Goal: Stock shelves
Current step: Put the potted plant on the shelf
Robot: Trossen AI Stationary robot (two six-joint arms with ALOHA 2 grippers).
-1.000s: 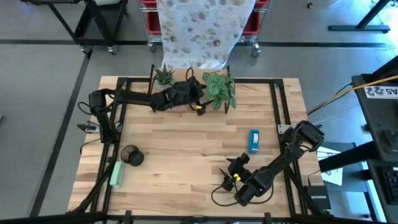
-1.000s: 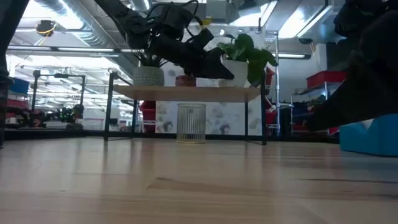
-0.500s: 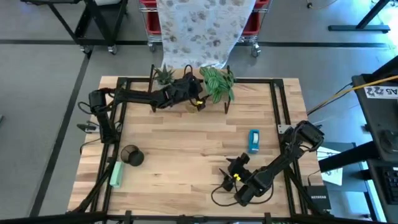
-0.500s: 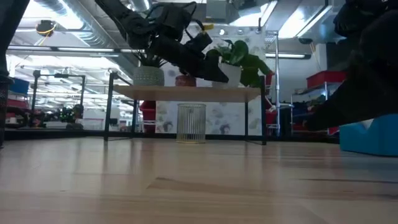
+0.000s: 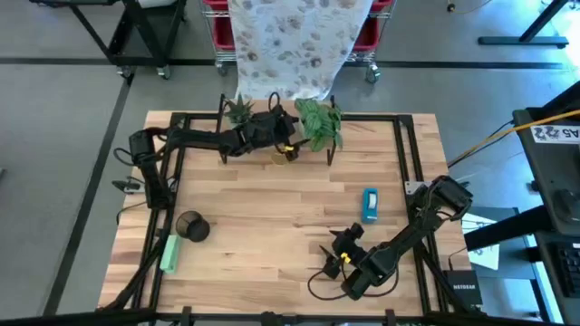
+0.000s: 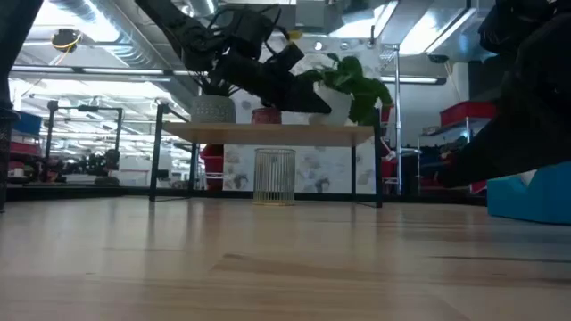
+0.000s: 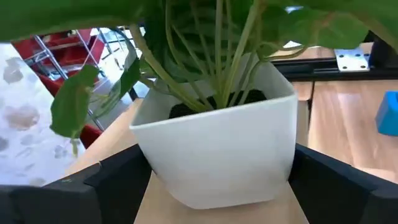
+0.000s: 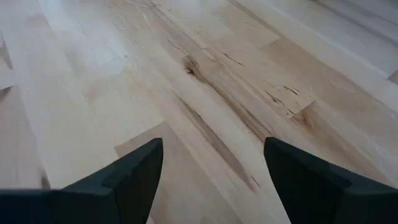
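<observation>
blue box | green block | dark mesh cup | patterned cloth

Smooth matt white plastic pot on the shelves' light wood plank — tabletop grainy pale wood.

wooden table carries shelves, blue box, dark cup.

Overhead and table-level views share the shelves (wrist cameras closest).
</observation>
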